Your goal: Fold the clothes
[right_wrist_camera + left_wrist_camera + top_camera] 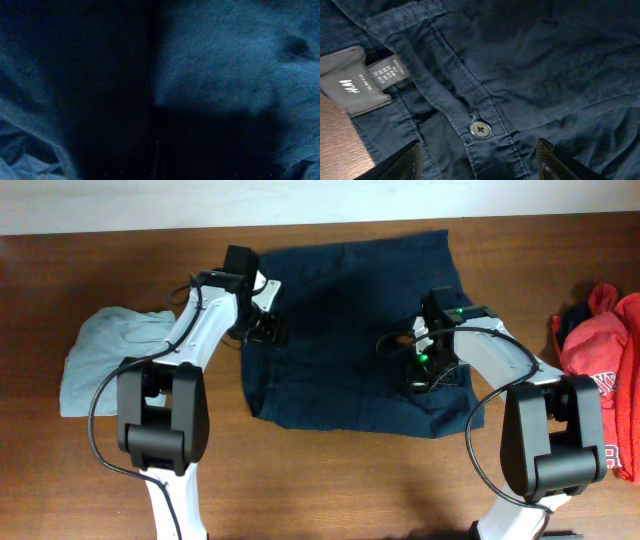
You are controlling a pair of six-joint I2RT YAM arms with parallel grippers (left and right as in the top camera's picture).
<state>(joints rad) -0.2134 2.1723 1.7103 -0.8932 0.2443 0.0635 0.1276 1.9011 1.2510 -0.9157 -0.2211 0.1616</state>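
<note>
The dark navy shorts (340, 330) lie folded on the table's middle. My left gripper (266, 330) hovers over their left edge, open. In the left wrist view its fingertips (406, 161) stand wide apart either side of the waistband, just below a grey button (480, 129), and nothing is gripped. A grey label (357, 86) shows inside the waistband. My right gripper (422, 375) is down on the right part of the shorts. The right wrist view shows only dark navy fabric (215, 75), with the jaws shut together in shadow (157, 165). Whether cloth is pinched does not show.
A pale grey-green garment (105, 355) lies crumpled at the table's left edge, beside the left arm. A red white-lettered garment (605, 370) is heaped at the far right. Bare wood (330, 480) runs along the front.
</note>
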